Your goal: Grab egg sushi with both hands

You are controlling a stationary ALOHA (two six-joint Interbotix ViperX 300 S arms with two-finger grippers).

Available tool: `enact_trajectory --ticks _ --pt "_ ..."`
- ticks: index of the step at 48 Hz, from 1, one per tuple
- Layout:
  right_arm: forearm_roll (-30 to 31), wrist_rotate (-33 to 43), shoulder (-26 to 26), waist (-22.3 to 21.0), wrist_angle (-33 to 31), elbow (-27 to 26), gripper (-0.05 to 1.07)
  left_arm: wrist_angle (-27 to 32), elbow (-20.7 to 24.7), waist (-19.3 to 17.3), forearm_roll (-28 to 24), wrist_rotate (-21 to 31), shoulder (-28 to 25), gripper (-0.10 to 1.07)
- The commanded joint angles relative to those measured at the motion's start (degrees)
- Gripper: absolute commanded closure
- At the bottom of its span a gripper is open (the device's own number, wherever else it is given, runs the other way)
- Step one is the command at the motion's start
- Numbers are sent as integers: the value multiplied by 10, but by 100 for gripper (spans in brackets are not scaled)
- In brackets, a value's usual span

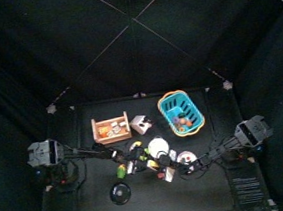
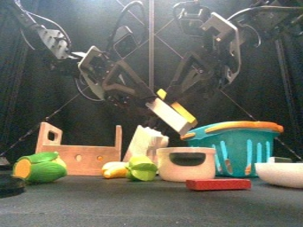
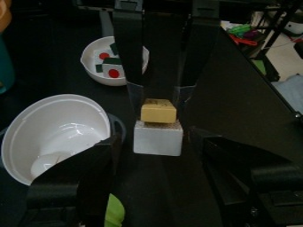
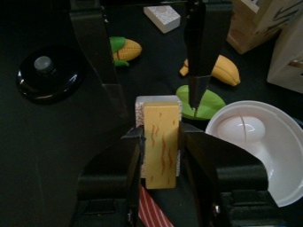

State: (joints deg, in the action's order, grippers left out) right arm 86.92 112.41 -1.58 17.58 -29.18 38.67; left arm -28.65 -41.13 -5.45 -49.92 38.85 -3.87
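Now, with my right gripper [image 4: 160,133] clamped on the egg sushi [image 2: 172,113] held aloft at the front view's centre, I should ease my wide-open left gripper [image 3: 158,151] squarely around its free end before closing gently.

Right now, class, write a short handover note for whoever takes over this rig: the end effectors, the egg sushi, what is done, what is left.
Right end effector: shut on the egg sushi, holding it up in the air.
Left end effector: wide open, jaws either side of the sushi, not gripping it.
Done: pick-up by one arm.
Left: close the left end effector on the sushi so both hold it.
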Motion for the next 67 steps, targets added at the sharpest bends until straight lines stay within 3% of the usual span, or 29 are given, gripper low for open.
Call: enact_trajectory --ticks 1,10,24,52,67 --pt "2 -1 -9 -3 -3 -15 43 0 16 -2 3 0 -2 4" --pt "2 -1 -9 -3 -3 -16 43 12 18 -3 3 0 -4 10" --pt "2 -1 -9 -4 -4 -16 43 18 18 -5 7 0 -3 30" --pt "-15 -1 -9 -4 -4 -13 43 22 6 -6 10 -1 10 31" --pt "-16 -2 -9 -4 -4 -15 43 23 5 -6 9 -1 13 38"
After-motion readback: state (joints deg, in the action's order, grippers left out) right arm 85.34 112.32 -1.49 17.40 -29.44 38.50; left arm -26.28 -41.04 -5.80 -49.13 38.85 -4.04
